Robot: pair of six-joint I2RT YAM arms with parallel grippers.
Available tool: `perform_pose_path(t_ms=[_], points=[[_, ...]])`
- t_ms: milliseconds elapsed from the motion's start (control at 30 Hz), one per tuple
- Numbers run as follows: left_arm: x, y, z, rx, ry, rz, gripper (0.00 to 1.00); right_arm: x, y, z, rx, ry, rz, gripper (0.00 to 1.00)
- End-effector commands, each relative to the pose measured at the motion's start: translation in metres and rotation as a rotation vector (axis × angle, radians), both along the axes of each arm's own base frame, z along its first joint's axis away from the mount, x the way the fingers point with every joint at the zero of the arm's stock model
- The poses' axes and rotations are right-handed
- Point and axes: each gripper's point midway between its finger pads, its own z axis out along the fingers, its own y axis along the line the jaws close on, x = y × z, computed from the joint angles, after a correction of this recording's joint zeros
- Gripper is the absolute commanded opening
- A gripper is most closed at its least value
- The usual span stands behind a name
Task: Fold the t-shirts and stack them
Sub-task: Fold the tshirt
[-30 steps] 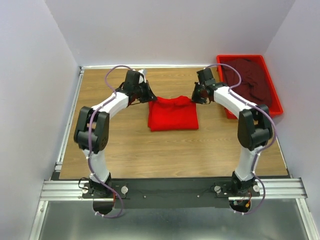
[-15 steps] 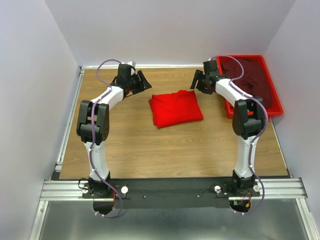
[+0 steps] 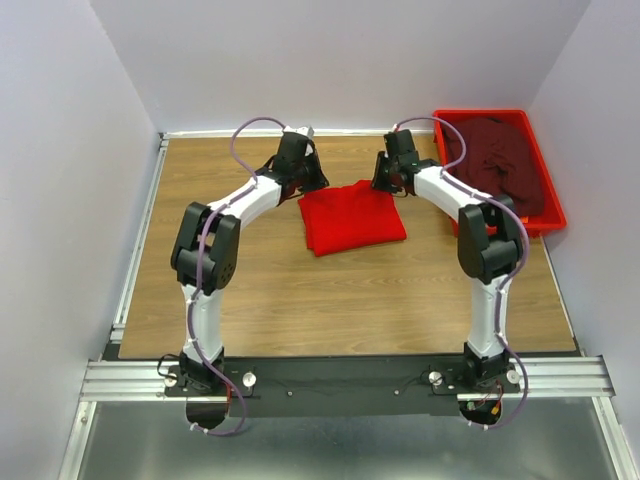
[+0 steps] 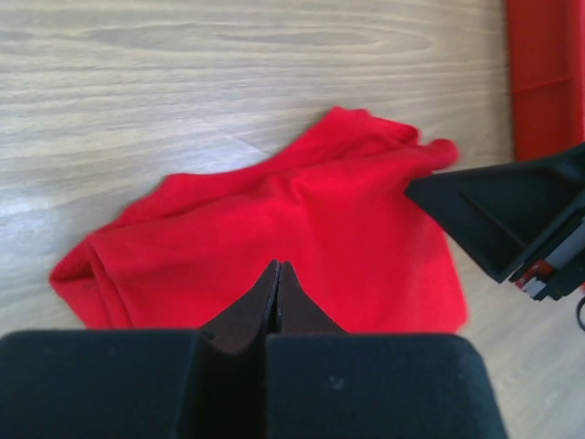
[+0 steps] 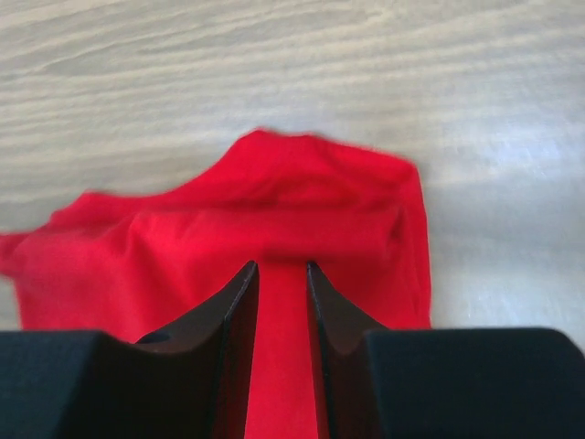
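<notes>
Folded bright red cloth t-shirt point(image 3: 352, 217) on wood-grain table point(image 3: 300, 290). Left gripper point(image 4: 279, 267) over it, jaws pressed together; right gripper point(image 5: 281, 267) jaws narrowly parted. Dark maroon cloth t-shirt point(image 3: 505, 160) in red plastic tray point(image 3: 551, 215).

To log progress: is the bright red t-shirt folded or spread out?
Folded: the bright red t-shirt forms a compact bundle with layered edges.

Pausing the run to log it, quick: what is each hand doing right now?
Left hand: closed, holding nothing, by the red t-shirt.
Right hand: open by a narrow gap, holding nothing.
</notes>
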Motion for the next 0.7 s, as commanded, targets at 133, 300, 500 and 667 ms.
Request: perform_pose_path(t_ms=[133,300,500,667], points=[[0.035,0.026,-0.056,0.091,0.088,0.093,0.00,0.046,0.002,-0.034,-0.011,-0.012,0.002,0.34],[0.044,0.043,-0.089,0.115,0.162,0.120,0.00,0.057,0.004,-0.043,0.052,0.009,-0.007,0.35],[0.040,0.053,-0.106,0.108,0.197,0.127,0.00,0.052,-0.002,-0.061,0.124,0.075,-0.011,0.38],[0.050,0.059,-0.090,0.091,0.165,0.121,0.00,0.047,0.001,-0.061,0.183,0.102,0.020,0.41]])
